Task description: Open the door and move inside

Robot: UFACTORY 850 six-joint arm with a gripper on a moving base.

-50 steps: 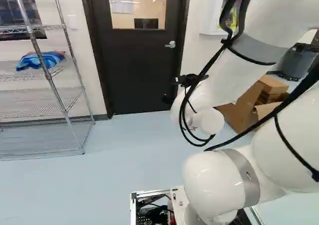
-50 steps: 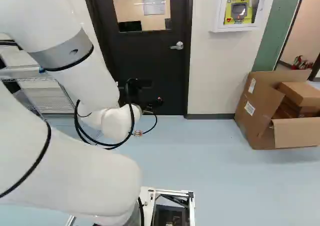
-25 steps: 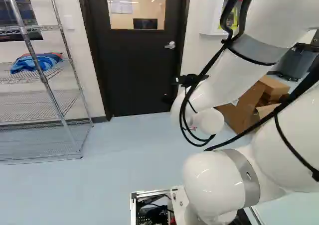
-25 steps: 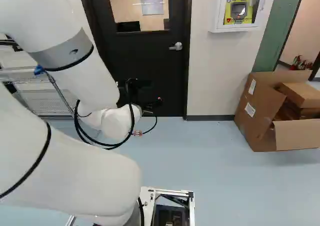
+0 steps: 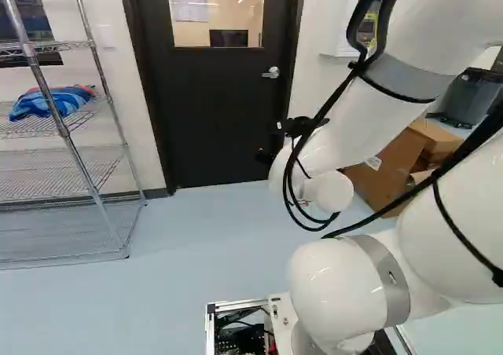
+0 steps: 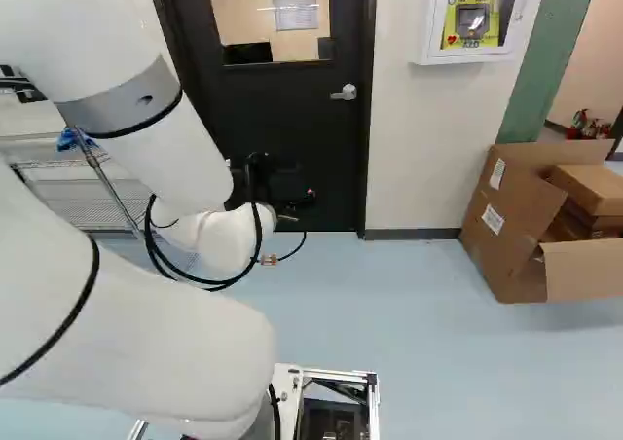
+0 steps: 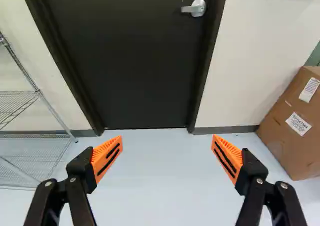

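Prob. a lab, w/ robot arm (image 5: pixel 350 288) & wire shelving (image 5: pixel 59 173).

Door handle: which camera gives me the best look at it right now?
The wrist view: the door handle appears largest there, its lever and round mount uncovered. Both base views also show it unblocked but smaller, left of the arm in the left base view, right of it in the right base view.

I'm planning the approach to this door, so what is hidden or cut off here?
Door: top cut off by the upper edge, all views.
Rack: left end cut off by the left edge, left base view.
Box: inside bottom hidden by its flap, right base view.
Screen: lower part hidden by the door, left base view.
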